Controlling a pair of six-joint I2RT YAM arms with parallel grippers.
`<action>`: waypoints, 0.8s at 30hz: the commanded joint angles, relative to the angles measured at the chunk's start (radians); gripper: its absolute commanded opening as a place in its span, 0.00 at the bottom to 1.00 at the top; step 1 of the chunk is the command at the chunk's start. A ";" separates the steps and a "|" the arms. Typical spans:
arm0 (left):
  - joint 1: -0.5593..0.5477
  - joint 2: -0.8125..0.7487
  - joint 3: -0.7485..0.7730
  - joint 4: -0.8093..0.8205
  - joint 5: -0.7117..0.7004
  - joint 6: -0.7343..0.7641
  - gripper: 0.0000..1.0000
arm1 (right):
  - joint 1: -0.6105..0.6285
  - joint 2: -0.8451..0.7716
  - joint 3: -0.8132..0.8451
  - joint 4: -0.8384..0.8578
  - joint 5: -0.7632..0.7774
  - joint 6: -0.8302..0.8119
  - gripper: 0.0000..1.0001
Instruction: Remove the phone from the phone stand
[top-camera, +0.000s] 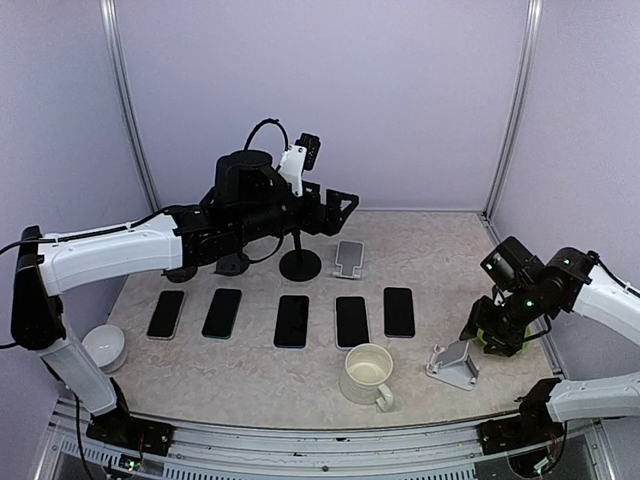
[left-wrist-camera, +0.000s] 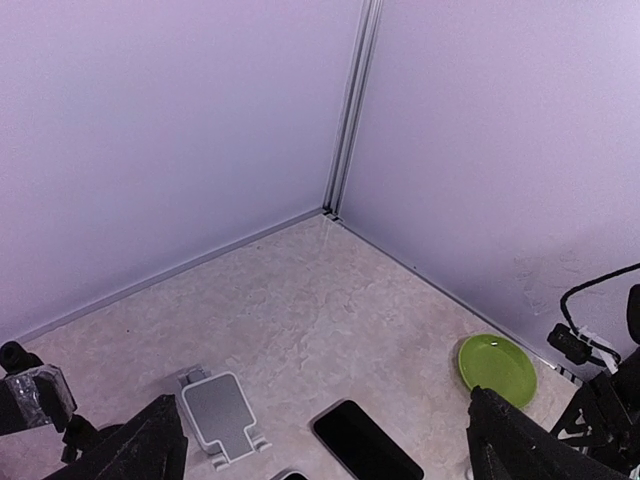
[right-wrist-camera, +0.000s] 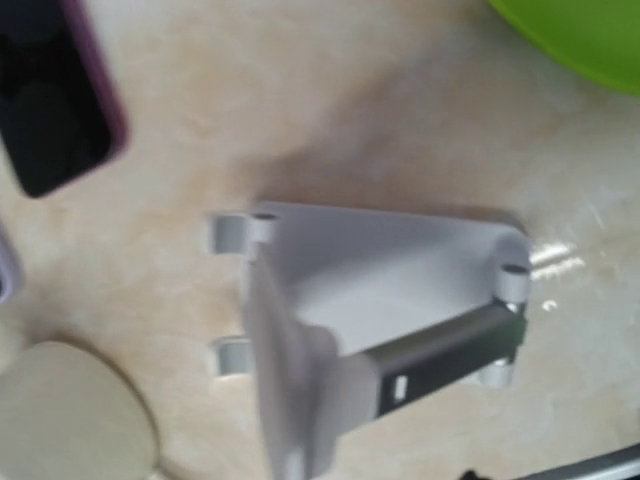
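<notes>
My left gripper (top-camera: 343, 205) has its jaws spread wide, the arm stretched high over the beige stone-pattern table (top-camera: 440, 250). My right gripper (top-camera: 480, 334) hangs low, arm folded, above the silver folding phone stand (right-wrist-camera: 400, 290); its jaws are partly open, and I cannot tell whether they are moving. The nearest black rectangular phone (top-camera: 399, 311) lies flat on the table, apart from the stand.

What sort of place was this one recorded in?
Probably a lab robot test cell, not a home: plain lavender wall panels in metal frame posts enclose a tabletop, the left arm and right arm are bolted at its near edge, and five phones lie in a row.
</notes>
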 joint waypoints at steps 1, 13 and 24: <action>0.015 0.031 0.051 0.000 0.034 0.014 0.95 | 0.005 0.008 -0.030 0.034 -0.012 0.036 0.55; 0.032 0.039 0.062 -0.002 0.040 0.016 0.95 | -0.033 0.074 -0.042 0.104 -0.026 -0.031 0.19; 0.043 0.030 0.054 -0.017 0.051 0.020 0.95 | -0.046 0.061 -0.063 0.150 -0.054 -0.024 0.01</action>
